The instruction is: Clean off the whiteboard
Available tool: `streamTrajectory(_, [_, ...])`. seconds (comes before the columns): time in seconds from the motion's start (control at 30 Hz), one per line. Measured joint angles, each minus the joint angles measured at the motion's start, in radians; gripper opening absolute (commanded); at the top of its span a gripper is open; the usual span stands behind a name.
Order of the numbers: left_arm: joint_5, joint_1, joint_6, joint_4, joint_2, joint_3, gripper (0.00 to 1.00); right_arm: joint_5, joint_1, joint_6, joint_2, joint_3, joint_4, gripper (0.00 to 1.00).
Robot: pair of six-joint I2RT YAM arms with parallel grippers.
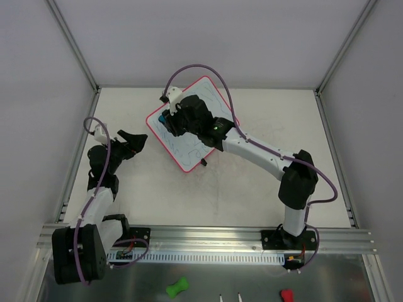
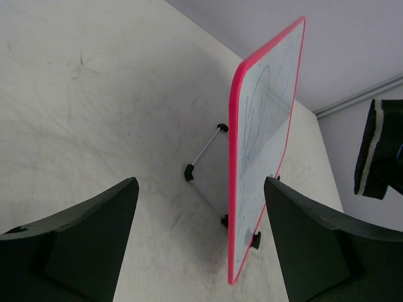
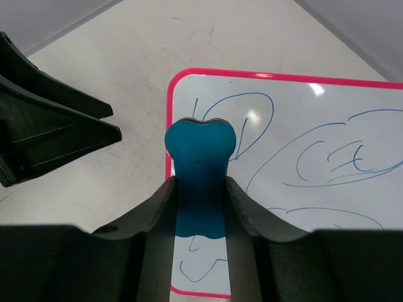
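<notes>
1. Now, your right gripper [image 3: 200, 189] is clamped on the blue bone-shaped eraser [image 3: 200, 151]. Both fingers press its narrow waist, and its rounded head sticks out past the fingertips.
2. The whiteboard [image 3: 302, 189] sits directly ahead of and under that gripper. A rounded corner of its pink-red frame lies just beyond the eraser's head.
3. Blue scribbles [image 3: 340, 157] cover the white surface beside the gripper, and more loops show beneath the eraser. You cannot tell from these views whether the eraser touches the surface.
4. Your left gripper [image 2: 200, 185] is spread wide and holds nothing.
5. Just ahead of its fingertips the board appears almost edge-on, nearer one finger than the other, and touches neither.
6. Behind the board, a thin wire stand [image 2: 204, 154] with black feet rests on the table [image 1: 252, 189].
7. From above, the left gripper is near the board's edge, apart from it, and points toward the right gripper over the board.
</notes>
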Motion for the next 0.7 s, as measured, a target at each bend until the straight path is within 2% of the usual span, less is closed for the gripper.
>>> streamTrajectory(0.27, [0.130,0.080,-0.076,0.196,0.174,0.079,0.63,0.012,-0.028,-0.004,0.066,0.075,-0.012,0.00])
streamTrajectory(0.47, [0.213,0.080,-0.107,0.295,0.263,0.176,0.62,0.021,-0.032,-0.004,0.122,0.135,-0.012,0.00])
streamTrajectory(0.57, [0.237,0.080,-0.117,0.315,0.283,0.201,0.54,0.020,-0.032,-0.003,0.143,0.153,-0.014,0.00])
streamTrajectory(0.7, [0.256,0.080,-0.120,0.331,0.338,0.225,0.55,0.020,-0.032,0.000,0.167,0.169,-0.014,0.00])
